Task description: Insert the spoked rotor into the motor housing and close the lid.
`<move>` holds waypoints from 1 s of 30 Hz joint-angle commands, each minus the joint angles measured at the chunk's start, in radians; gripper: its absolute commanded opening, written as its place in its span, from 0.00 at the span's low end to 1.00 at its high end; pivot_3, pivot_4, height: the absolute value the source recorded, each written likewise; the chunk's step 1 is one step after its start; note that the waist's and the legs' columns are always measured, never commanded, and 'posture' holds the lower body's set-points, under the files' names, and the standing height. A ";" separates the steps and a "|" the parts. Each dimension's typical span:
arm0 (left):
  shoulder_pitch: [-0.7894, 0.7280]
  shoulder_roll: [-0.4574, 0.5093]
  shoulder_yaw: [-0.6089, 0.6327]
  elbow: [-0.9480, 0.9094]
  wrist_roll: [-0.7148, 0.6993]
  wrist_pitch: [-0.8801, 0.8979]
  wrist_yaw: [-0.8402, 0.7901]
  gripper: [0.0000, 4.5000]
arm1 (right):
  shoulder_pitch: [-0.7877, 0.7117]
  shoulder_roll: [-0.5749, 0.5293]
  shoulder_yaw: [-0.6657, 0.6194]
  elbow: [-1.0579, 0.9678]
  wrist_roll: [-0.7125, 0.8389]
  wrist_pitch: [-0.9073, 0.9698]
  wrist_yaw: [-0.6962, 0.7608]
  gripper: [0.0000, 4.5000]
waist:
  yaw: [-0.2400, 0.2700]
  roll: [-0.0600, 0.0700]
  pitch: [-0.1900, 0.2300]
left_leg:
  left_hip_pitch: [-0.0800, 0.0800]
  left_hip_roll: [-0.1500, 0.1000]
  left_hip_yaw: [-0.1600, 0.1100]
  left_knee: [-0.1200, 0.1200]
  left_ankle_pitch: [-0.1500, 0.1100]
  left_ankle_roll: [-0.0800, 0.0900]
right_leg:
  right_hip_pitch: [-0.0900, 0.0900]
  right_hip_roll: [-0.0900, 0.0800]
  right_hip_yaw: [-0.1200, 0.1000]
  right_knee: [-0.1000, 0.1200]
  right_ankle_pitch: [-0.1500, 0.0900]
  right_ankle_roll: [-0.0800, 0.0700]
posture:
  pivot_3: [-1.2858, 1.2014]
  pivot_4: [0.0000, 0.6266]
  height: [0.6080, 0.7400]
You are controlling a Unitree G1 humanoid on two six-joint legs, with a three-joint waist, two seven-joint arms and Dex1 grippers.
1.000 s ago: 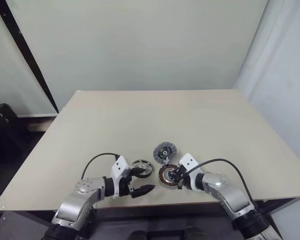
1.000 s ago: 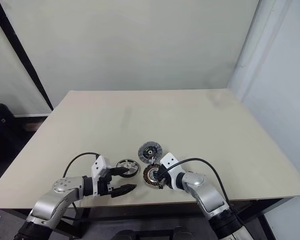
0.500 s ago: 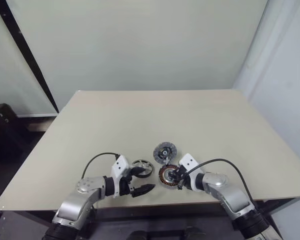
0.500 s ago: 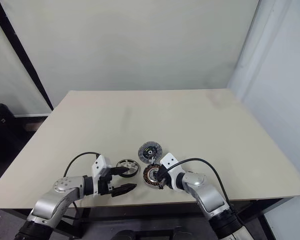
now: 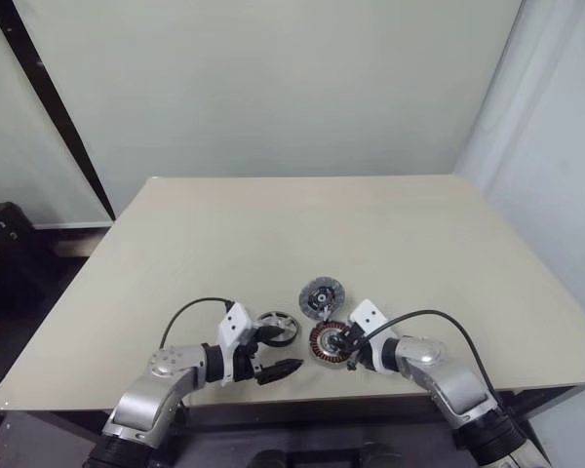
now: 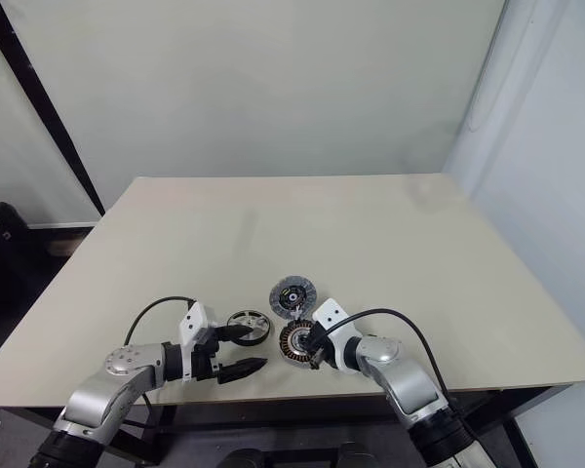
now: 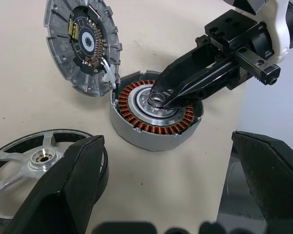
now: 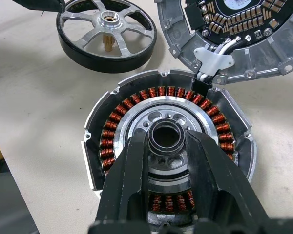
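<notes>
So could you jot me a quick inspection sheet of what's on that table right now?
Surface: beige table, bare apart from three parts near the front edge.
Job's things: spoked rotor lies flat, not inserted; motor housing open, copper windings showing; lid off, touching the housing.
Clutter: nothing seen.
Grippers: left gripper open, rotor beside one finger; right gripper shut on the housing's central hub.
Cables: black cable looping along each forearm.
Surroundings: pale wall, curtain at the right.
</notes>
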 commanded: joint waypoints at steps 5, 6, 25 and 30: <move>-0.021 -0.003 0.011 -0.011 -0.001 -0.018 -0.002 1.00 | -0.012 -0.001 0.006 -0.025 -0.012 0.007 0.003 0.34 | 0.000 0.000 0.000 | 0.000 0.000 0.000 0.000 0.000 0.000 | 0.000 0.000 0.000 0.000 0.000 0.000 | 0.52 0.00 1.00; -0.022 -0.003 0.011 -0.011 -0.001 -0.018 -0.002 1.00 | -0.010 0.005 0.001 -0.024 -0.013 -0.007 -0.005 0.41 | 0.000 0.000 0.000 | 0.000 0.000 0.000 0.000 0.000 0.000 | 0.000 0.000 0.000 0.000 0.000 0.000 | 0.52 0.00 1.00; -0.025 -0.008 0.015 -0.008 -0.004 -0.015 0.003 1.00 | -0.017 0.045 -0.041 -0.069 0.008 0.000 -0.038 0.26 | 0.000 0.000 0.000 | 0.000 0.000 0.000 0.000 0.000 0.000 | 0.000 0.000 0.000 0.000 0.000 0.000 | 0.52 0.00 1.00; -0.020 -0.005 0.022 -0.016 -0.008 -0.012 0.005 1.00 | -0.023 0.059 -0.027 0.048 -0.032 -0.047 -0.061 0.01 | 0.000 0.000 0.000 | 0.000 0.000 0.000 0.000 0.000 0.000 | 0.000 0.000 0.000 0.000 0.000 0.000 | 0.52 0.00 1.00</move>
